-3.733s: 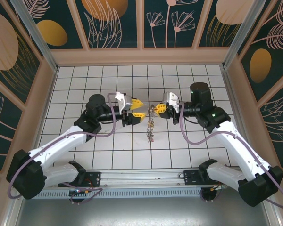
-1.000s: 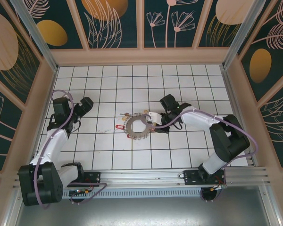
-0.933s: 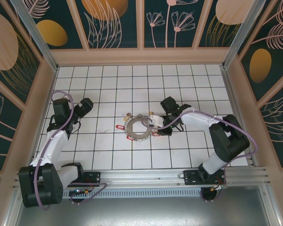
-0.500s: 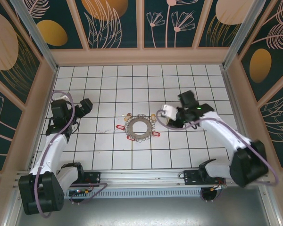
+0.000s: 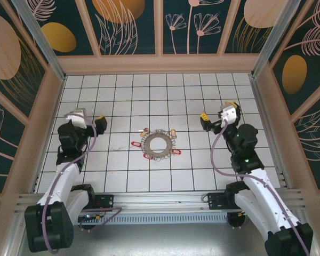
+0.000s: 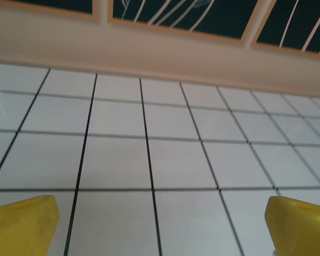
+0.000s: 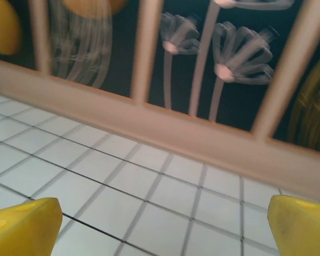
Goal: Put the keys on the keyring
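At the middle of the tiled bench point(image 5: 117, 176), your keyring point(image 5: 158, 143) lay flat with its fringed rim of small links showing all round. Close against that rim sat a tan-headed key point(image 5: 144, 130) at the ring's 11 o'clock and a second tan-headed key point(image 5: 173, 132) at 1 o'clock. A red-headed key point(image 5: 136, 144) lay at 9 o'clock, a second red-headed key point(image 5: 148, 156) at 7 o'clock and a third red-headed key point(image 5: 175, 152) at 4 o'clock. From above you could not tell whether any of them was threaded on.

Your left pincer point(image 5: 89, 117) hung well apart from the ring, out toward its 10 o'clock. It was spread wide and gripped nothing, and its yellow fingertips point(image 6: 21, 224) sat at opposite lower corners of the wrist view with bare tiles between.

Your right pincer point(image 5: 217, 110) was off at the ring's 2 o'clock, also well apart. It too was spread wide and empty, with its fingertips point(image 7: 22, 226) far apart and pointing toward the flowered wall point(image 7: 224, 69).
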